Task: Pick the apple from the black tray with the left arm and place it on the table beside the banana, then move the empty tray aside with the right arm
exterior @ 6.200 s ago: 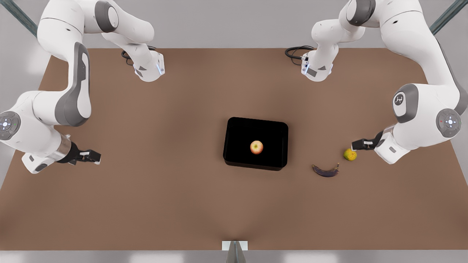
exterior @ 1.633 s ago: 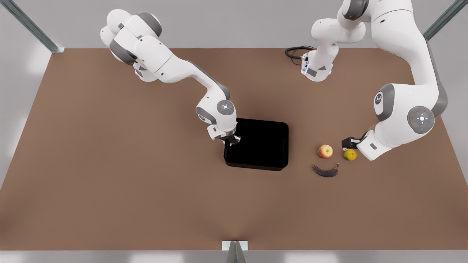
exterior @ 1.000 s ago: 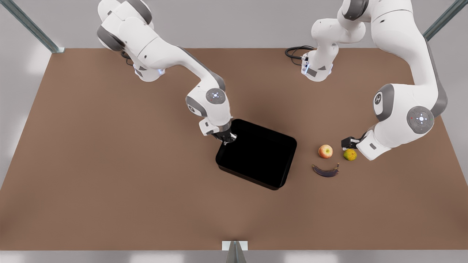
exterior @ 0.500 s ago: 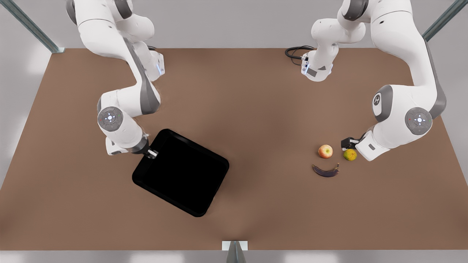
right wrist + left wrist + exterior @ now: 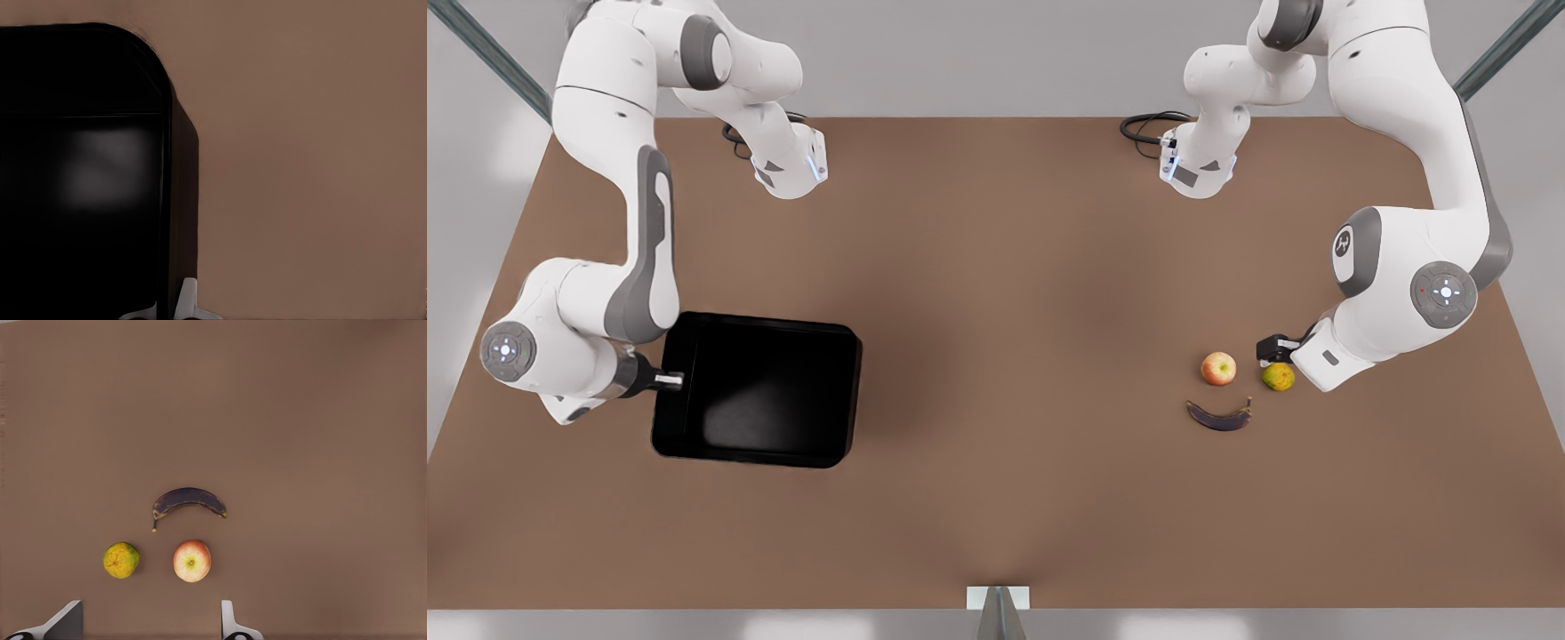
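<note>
Right claw point(image 5: 669, 380) pinching black tray point(image 5: 760, 391) rim, left claw point(image 5: 1267, 349) spread near apple point(image 5: 1218, 368): could bump apple into banana point(image 5: 1218, 415).

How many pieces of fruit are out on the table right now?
3, clustered at the front view's right: the apple, the banana just in front of it, and a lumpy yellow-green fruit beside the apple, under the left gripper.

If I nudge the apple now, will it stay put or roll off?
The apple looks round and sits free on the flat table, so a nudge would probably roll it. The banana lies close by and might stop it that way. Its smooth skin could slip under a glancing push.
</note>
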